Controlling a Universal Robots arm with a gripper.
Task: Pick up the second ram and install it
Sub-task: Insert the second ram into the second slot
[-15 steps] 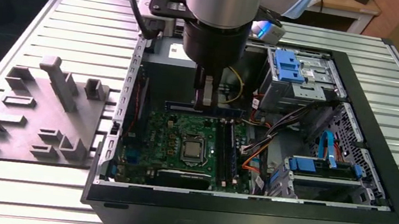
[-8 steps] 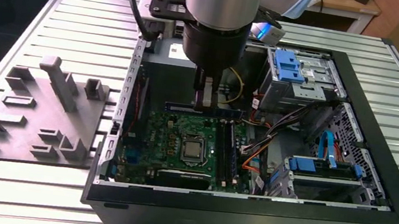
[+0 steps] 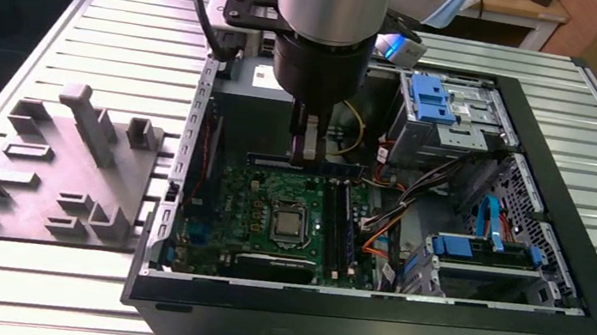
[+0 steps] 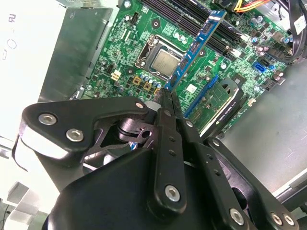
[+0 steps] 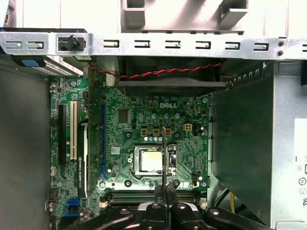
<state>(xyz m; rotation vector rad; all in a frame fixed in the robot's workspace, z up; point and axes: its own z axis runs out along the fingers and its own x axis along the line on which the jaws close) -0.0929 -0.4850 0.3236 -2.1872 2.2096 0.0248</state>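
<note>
Fingers [image 3: 302, 144] clamped shut on second ram [image 4: 194, 48], gripped mid-length, above motherboard [image 3: 265, 206]. Exterior view: ram long axis 9-to-3 o'clock, crosswise to memory slots [image 3: 339, 225] at fingers' 5 o'clock.

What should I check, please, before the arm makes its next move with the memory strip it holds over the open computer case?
1. Grip: the pincer is shut on the long dark-blue circuit-board strip: ok.
2. Position: the strip is inside the open black computer case, over the green motherboard: ok.
3. Alignment with the black memory slots: not ok, the strip lies across their direction.
4. Target slot free and its latches open: cannot tell.
5. Gap between the strip and the board: cannot tell.
</note>
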